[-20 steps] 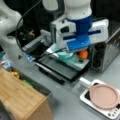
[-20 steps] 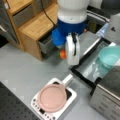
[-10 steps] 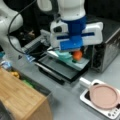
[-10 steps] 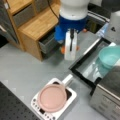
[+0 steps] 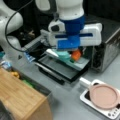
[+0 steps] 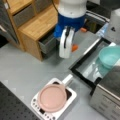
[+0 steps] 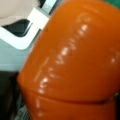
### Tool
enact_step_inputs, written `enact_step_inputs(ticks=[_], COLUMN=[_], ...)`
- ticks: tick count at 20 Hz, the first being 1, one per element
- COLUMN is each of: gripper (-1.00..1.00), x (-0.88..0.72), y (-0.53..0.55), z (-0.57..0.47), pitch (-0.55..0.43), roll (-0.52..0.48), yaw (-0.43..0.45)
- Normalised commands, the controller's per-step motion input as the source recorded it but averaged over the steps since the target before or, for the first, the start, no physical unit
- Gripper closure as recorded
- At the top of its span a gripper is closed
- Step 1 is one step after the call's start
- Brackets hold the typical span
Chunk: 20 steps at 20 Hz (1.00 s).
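Note:
A glossy orange object [image 7: 72,62] fills the wrist view. In both front views it sits just under my gripper [image 5: 75,52] [image 6: 72,49], which is shut on the orange object [image 5: 77,56] [image 6: 74,47]. The blue and white hand hangs over the table, beside the black open oven door [image 5: 62,70]. A teal bowl [image 5: 62,54] [image 6: 110,56] rests on that door, right beside the orange object in a front view. The fingers themselves are hidden by the hand and the object.
A pink lidded pan [image 5: 103,96] [image 6: 52,98] sits on a white base [image 6: 71,96] near the door's edge. A metal oven box [image 5: 108,47] stands behind. A wooden cabinet [image 5: 20,100] [image 6: 37,25] has an open drawer [image 6: 47,43]. A small orange item [image 6: 83,30] lies behind the arm.
My gripper with the orange object has moved slightly sideways. Nothing else has moved.

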Motion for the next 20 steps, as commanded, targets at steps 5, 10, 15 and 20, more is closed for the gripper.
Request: enact_step_inputs(ticks=[5, 10, 15, 20], gripper=[1.00, 1.00, 1.00, 1.00], x=[-0.60, -0.44, -0.23, -0.19], y=[0.23, 0.15, 0.05, 0.01], z=[-0.17, -0.15, -0.13, -0.13], pitch=[-0.112, -0.148, -0.154, -0.190], roll=[-0.010, 0.028, 0.072, 0.098], yaw=[-0.081, -0.129, -0.205, -0.423])
